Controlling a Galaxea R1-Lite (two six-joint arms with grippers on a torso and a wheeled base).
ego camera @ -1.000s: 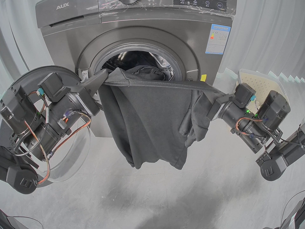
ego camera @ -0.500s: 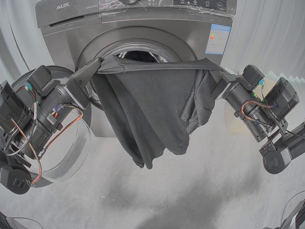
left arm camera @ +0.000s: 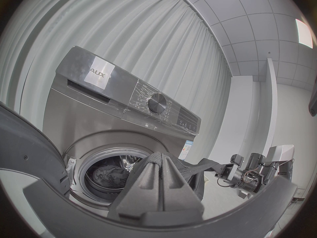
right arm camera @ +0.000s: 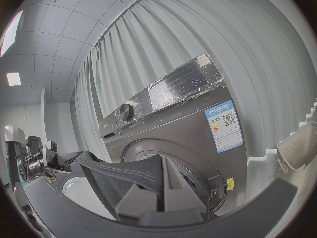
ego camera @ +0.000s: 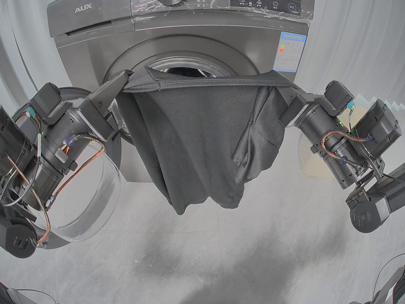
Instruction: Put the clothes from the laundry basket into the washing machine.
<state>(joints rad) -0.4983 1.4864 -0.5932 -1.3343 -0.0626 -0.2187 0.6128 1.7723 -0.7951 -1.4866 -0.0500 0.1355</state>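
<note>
L hand (left arm camera: 161, 159) clamped on dark garment (left arm camera: 197, 168), stretched across to R hand (left arm camera: 220, 170), in front of open washer (left arm camera: 99, 116).

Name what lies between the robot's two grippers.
A dark garment, its hem stretched taut from left gripper to right gripper, seen in the head view.
</note>
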